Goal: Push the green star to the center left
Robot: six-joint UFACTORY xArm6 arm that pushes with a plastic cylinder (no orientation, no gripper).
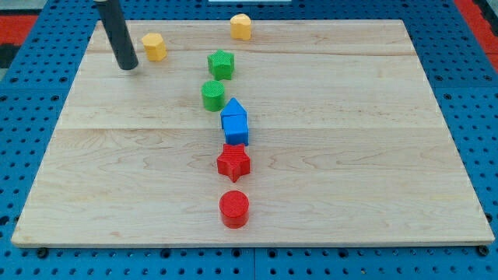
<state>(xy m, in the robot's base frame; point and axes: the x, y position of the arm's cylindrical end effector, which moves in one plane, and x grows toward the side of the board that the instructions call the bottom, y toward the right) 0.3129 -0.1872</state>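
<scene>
Across the whole view the wooden table is lying on a blue pegboard. Next in size, my rod is coming down from the view's top left, leaning slightly, and my tip is resting on the table near the top left corner. As an end effector it is only a bare rod, so it is neither grasping nor clenching anything, and it is touching no block.

Just to the right of my tip a yellow block is sitting; another yellow block is standing by the top edge. The green star is lying near top centre, well apart from my tip, to its right. Below it a green cylinder, a blue block, a red star and a red cylinder are forming a line toward the view's bottom.
</scene>
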